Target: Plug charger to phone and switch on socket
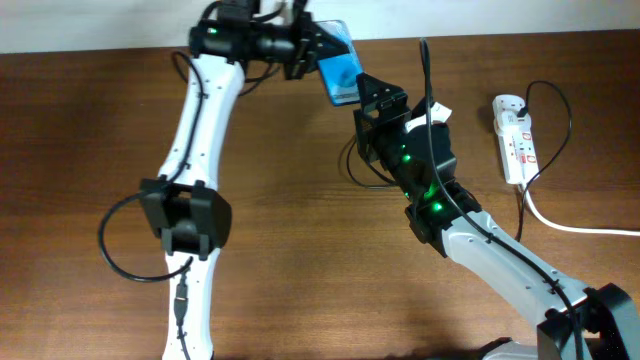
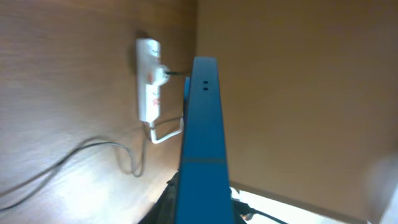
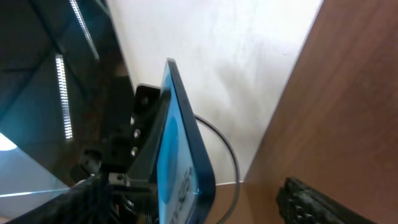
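Note:
My left gripper (image 1: 303, 47) is shut on the phone (image 1: 340, 72) and holds it above the table's far edge, blue screen facing up. In the left wrist view the phone's blue edge (image 2: 202, 143) fills the middle. My right gripper (image 1: 377, 98) is just off the phone's lower end and looks open and empty. In the right wrist view the phone (image 3: 183, 162) stands between its fingers, with one finger (image 3: 314, 202) at lower right. The socket (image 1: 513, 138) lies at the right and also shows in the left wrist view (image 2: 148, 87). The charger (image 1: 566, 118) loops from the socket. Its plug tip is hidden.
The socket's thick white cord (image 1: 575, 226) runs off the right edge. A black cable (image 1: 426, 75) stands up over my right arm. The table's far edge and a pale wall are right behind the phone.

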You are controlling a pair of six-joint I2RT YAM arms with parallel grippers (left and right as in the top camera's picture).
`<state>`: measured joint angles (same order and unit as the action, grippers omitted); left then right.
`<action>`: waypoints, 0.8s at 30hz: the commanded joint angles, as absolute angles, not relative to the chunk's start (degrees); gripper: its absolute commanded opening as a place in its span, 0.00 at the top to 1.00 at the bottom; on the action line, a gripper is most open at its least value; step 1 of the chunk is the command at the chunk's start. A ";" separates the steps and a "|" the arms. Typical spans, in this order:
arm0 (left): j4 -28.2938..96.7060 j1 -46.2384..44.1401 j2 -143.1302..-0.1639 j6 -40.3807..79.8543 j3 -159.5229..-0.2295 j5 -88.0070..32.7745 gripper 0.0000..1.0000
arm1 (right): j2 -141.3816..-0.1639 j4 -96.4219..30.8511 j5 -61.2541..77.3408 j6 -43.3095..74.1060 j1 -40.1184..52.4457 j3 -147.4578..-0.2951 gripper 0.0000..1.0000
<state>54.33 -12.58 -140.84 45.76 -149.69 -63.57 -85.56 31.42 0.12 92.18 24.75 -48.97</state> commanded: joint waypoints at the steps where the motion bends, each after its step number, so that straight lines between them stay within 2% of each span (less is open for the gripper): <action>1: 61.93 -8.47 -139.81 31.22 -150.74 -63.31 1.00 | -85.65 29.61 5.19 83.96 25.02 -49.52 0.02; 4: 72.23 -4.19 -139.81 17.43 -150.74 -61.80 1.00 | -85.65 22.24 11.38 78.87 25.02 -49.52 0.02; 6: 78.39 -2.13 -139.81 12.25 -150.74 -58.06 1.00 | -85.65 16.78 14.17 73.91 25.02 -49.52 0.02; 10: 88.18 1.39 -139.81 1.80 -150.74 -53.23 1.00 | -85.65 -2.02 15.42 61.69 25.02 -49.52 0.02; 14: 92.99 1.87 -139.81 -3.60 -150.74 -51.18 1.00 | -85.49 -5.04 17.37 53.63 24.99 -49.52 0.01; 15: 94.00 1.83 -139.81 -5.19 -150.74 -51.18 1.00 | -85.45 -4.19 19.20 51.20 24.99 -49.56 0.04; 16: 95.07 1.83 -139.81 -6.61 -150.74 -51.20 1.00 | -85.45 -4.29 20.25 49.89 24.99 -49.87 0.13; 18: 96.55 1.83 -139.81 -8.84 -150.74 -51.16 1.00 | -85.45 -5.87 21.02 49.69 24.86 -51.37 0.16; 24: 95.11 1.83 -139.81 -8.88 -150.74 -51.20 1.00 | -91.20 -30.81 20.38 40.36 18.26 -73.69 0.18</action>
